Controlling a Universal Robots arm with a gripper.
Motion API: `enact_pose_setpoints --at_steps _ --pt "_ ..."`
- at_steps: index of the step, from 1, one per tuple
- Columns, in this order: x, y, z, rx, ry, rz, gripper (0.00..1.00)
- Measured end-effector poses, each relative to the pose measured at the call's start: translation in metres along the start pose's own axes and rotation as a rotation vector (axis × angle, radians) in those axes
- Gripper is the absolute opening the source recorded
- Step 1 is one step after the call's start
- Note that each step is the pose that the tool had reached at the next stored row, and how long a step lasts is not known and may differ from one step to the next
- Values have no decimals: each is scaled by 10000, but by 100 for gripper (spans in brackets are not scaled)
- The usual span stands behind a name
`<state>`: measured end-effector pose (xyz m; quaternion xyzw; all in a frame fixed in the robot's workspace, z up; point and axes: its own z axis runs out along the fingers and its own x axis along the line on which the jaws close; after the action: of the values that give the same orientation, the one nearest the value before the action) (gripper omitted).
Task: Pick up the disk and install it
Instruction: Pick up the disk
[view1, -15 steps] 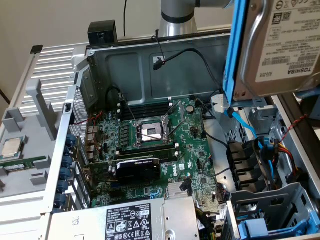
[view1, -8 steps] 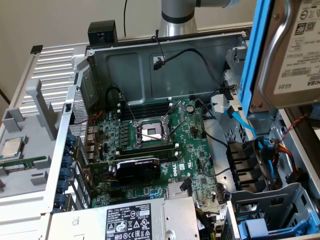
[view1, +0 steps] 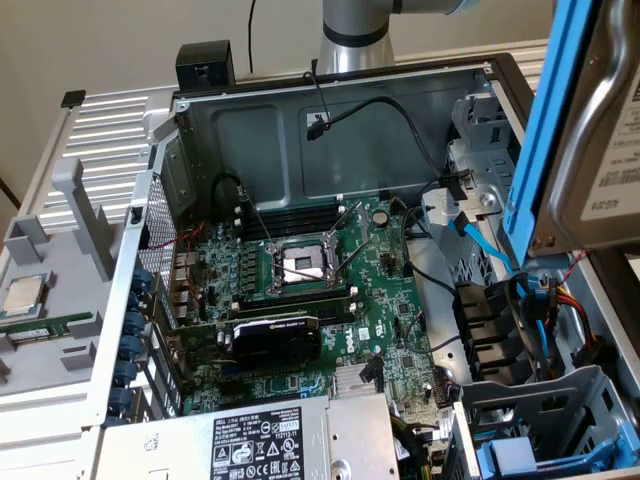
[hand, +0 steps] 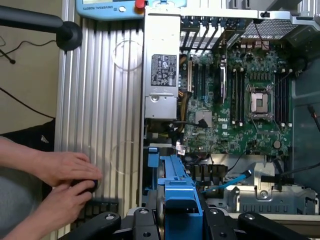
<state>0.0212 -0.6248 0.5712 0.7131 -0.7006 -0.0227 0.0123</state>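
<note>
- My gripper (hand: 178, 220) pinches the rectangular silver-grey metal disk (view1: 600, 120), with the jaws pressed against both sides of its bright blue plastic carrier frame (hand: 181, 197).
- The disk hangs tilted in the air above the open grey metal computer case (view1: 280, 140), over its drive-bay edge at the exterior view's right.
- A person's hands (hand: 62, 169) rest on the ribbed metal table (hand: 110, 100) beside the case.

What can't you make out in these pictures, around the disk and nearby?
- The disk: exterior view, cut off by the picture's right edge; most of its label is lost.
- The disk's faces: wrist view, seen edge-on, its blue carrier in front.
- The dark thing in the person's hands: wrist view, the hands cover most of it.
</note>
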Motion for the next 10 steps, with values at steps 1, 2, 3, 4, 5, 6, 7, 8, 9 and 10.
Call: enact_pose_setpoints --at_steps 1,2,3,4,5,6,7,8,9,10 --pt "13 -15 6 0 -2 1 37" --pt "27 -29 16 1 -6 3 37" --pt "39 -40 26 1 -8 5 37" --pt "52 -51 41 1 -12 10 37" --pt "67 -59 58 1 -16 18 37" --pt "81 -64 75 1 -20 28 37" --pt "94 -67 94 1 -31 42 37" --pt "104 -69 111 2 -39 56 37" --pt "114 -70 130 2 -47 72 37" --pt "121 -71 149 3 -55 89 37"
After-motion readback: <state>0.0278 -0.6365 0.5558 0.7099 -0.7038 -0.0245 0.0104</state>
